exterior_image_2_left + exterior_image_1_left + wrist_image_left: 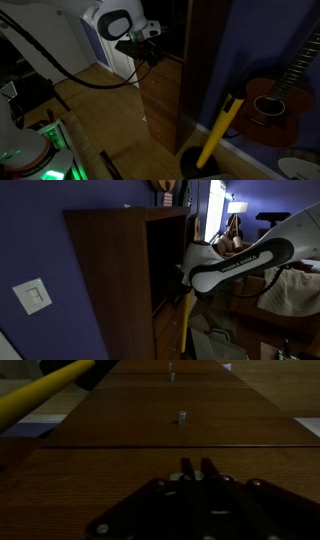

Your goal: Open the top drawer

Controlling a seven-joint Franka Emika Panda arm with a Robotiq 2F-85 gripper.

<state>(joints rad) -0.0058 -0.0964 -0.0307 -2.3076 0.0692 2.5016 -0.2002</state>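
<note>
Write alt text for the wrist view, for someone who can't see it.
A black robot gripper, fingers nearly together, faces dark reddish-brown wooden drawer fronts that look closed. A small metal knob sits ahead of it, and a yellow pole crosses the upper left corner.

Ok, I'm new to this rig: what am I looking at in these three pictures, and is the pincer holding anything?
The white machine is a robot arm, and the pincer is its grasping tip. Both exterior views come from cameras standing in the room. They show the arm reaching to the front of a dark reddish-brown cabinet. A guitar and a yellow handle stand beside it. The wrist view rides on the arm and looks along the cabinet front. It shows wooden drawer fronts, all flush and closed, three with a small knob. The pincer's fingers look nearly shut together and most likely hold something thin.
</note>
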